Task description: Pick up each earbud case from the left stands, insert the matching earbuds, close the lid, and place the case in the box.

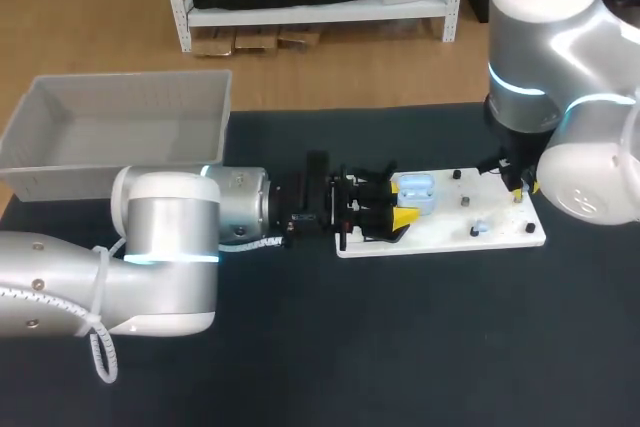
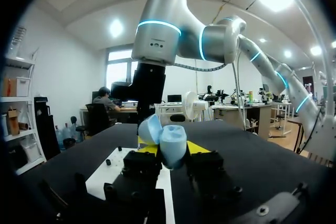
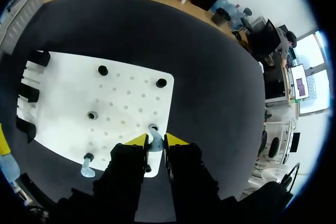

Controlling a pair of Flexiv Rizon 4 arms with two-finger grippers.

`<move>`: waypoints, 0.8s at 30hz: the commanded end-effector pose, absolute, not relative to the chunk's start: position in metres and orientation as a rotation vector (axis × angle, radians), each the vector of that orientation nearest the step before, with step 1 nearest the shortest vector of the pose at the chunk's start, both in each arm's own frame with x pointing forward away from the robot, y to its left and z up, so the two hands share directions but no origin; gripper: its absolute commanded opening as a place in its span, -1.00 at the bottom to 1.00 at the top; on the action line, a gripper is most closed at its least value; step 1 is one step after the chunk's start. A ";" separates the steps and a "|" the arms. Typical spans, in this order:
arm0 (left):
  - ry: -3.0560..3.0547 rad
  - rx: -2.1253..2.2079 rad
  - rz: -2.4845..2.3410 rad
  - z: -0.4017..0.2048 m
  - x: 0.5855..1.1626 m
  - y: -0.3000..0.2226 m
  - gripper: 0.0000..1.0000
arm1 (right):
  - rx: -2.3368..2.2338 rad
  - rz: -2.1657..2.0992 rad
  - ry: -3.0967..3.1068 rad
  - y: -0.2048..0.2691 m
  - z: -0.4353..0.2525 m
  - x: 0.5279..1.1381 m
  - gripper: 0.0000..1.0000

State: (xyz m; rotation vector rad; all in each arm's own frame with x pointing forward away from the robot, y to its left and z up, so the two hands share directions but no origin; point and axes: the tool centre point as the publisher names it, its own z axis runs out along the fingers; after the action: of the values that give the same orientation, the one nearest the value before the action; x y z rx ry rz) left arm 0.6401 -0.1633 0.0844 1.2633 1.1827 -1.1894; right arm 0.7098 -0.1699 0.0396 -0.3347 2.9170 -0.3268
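A light blue earbud case (image 1: 415, 192) with its lid up sits between the yellow fingertips of my left gripper (image 1: 385, 207), which is shut on it over the left end of the white board (image 1: 440, 229). The left wrist view shows the open case (image 2: 170, 148) held upright in that gripper (image 2: 169, 150). My right gripper (image 3: 156, 141) points down at the board's (image 3: 121, 103) right corner. Its tips are shut on a pale blue earbud (image 3: 155, 139) standing in a socket. A second earbud (image 3: 86, 169) (image 1: 479, 228) stays on its peg nearby. In the head view my right arm's wrist mostly hides its gripper (image 1: 518, 185).
A grey bin (image 1: 120, 127) stands at the back left of the dark table. Black stands (image 3: 31, 93) line the board's left end. Two black pegs (image 3: 103, 70) (image 3: 161, 83) stick up along the board's far side.
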 end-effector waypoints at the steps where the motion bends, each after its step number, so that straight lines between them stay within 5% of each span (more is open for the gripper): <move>1: 1.182 1.265 -1.193 0.084 0.641 -0.163 -1.00 | -0.331 -0.325 2.912 -0.172 0.055 0.698 -1.00; 24: 1.182 1.265 -1.193 0.084 0.641 -0.163 -1.00 | -0.117 -0.337 2.981 -0.117 0.167 0.625 -1.00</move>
State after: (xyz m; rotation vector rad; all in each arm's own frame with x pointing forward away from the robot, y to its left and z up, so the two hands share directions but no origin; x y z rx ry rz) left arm 0.6401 -0.1633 0.0844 1.2634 1.1827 -1.1894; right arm 0.6329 -0.1267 0.1544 -0.1270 2.9827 -0.3307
